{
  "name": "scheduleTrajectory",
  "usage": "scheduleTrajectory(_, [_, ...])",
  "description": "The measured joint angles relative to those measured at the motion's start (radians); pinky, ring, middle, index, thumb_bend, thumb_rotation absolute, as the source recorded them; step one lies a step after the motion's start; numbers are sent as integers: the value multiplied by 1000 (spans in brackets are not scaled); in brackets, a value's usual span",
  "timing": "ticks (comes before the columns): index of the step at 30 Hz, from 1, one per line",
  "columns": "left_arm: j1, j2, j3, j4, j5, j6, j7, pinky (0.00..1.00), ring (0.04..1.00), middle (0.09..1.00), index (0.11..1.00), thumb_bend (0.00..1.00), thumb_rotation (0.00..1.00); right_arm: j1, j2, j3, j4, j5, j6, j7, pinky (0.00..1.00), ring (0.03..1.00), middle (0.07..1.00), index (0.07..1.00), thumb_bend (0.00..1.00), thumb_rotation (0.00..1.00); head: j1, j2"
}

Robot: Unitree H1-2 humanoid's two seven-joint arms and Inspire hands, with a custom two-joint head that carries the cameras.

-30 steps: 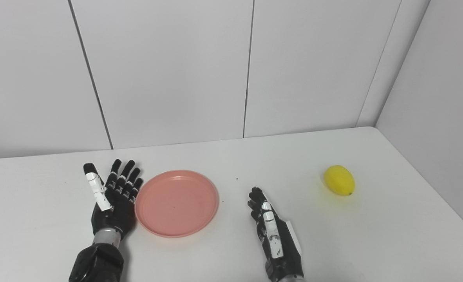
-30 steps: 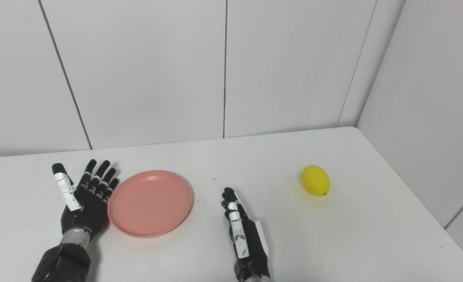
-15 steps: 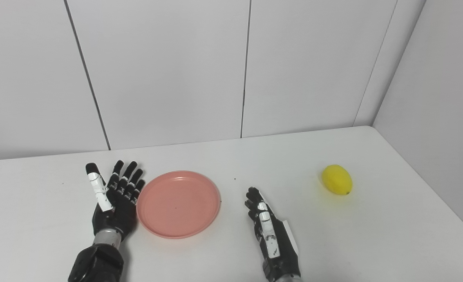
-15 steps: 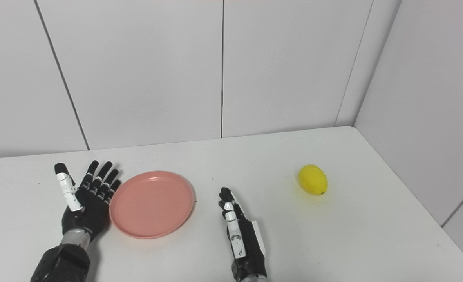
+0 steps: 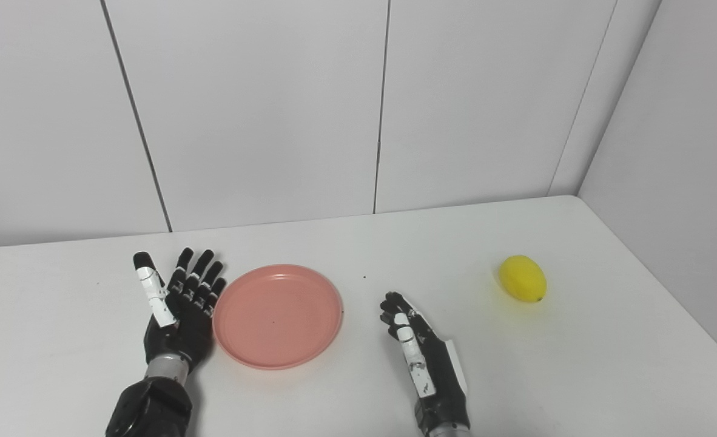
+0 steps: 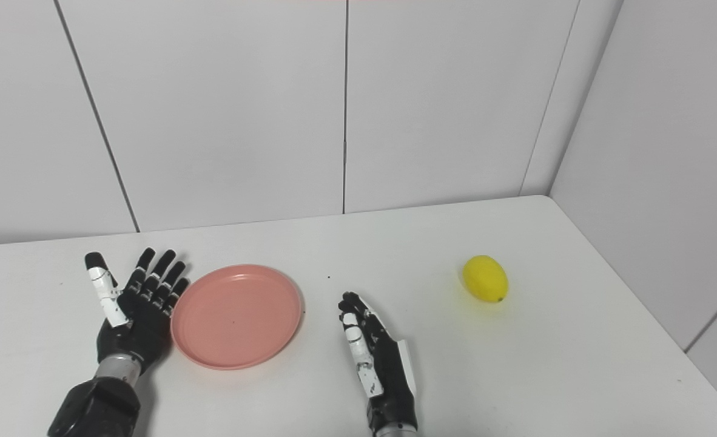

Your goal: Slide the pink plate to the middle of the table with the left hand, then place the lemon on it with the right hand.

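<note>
Left eye view: left hand (image 5: 179, 306) flat, fingers spread, holding nothing, its edge touching the left rim of the pink plate (image 5: 278, 315). Plate has crept slightly rightward over the last second, hand following, so the slide looks underway but small; judging by the table (image 5: 577, 376), the plate isn't central yet. Right hand (image 5: 422, 352) just right of the plate, apart from it, fingers extended and close together, empty; it has turned a bit since half a second ago. Lemon (image 5: 522, 278) lies well to the right of the right hand and further back, untouched.

Right eye view: same layout. Left hand (image 6: 134, 315) against plate (image 6: 237, 315) rim, right hand (image 6: 377, 355) waiting, lemon (image 6: 485, 278) unmoved. Lemon step not started.

No brands, labels or writing readable in either view.
</note>
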Motion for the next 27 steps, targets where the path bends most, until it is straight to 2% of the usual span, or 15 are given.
scheduleTrajectory(3, [-5, 4, -1, 8, 0, 0, -7, 1000, 956, 942, 996, 902, 1000, -8, -4, -2, -45, -87, -1, -41, 737, 766, 787, 780, 675, 872, -6, -6])
scheduleTrajectory(7, [-12, 7, 1, 25, -5, 0, -21, 1000, 958, 944, 995, 904, 1000, -52, -31, -7, -120, -173, 6, -52, 716, 742, 779, 770, 730, 870, -11, -9])
scheduleTrajectory(14, [-20, 8, 6, 34, -11, 0, -27, 1000, 955, 937, 995, 907, 1000, -111, -93, -44, -169, -244, 87, -45, 671, 717, 746, 771, 745, 845, -11, -11])
scheduleTrajectory(18, [-20, 10, 8, 35, -12, 0, -28, 1000, 957, 939, 996, 913, 999, -146, -153, -44, -173, -318, 142, -18, 661, 723, 738, 750, 715, 870, -14, -15])
scheduleTrajectory(22, [-20, 10, 7, 36, -12, 0, -32, 1000, 966, 948, 1000, 905, 1000, -182, -233, -15, -190, -469, 197, 26, 663, 743, 767, 753, 725, 859, -14, -15])
scheduleTrajectory(27, [-20, 9, 10, 37, -13, 0, -33, 1000, 964, 946, 1000, 883, 1000, -230, -323, -12, -188, -573, 199, 45, 628, 722, 766, 737, 799, 857, -14, -17])
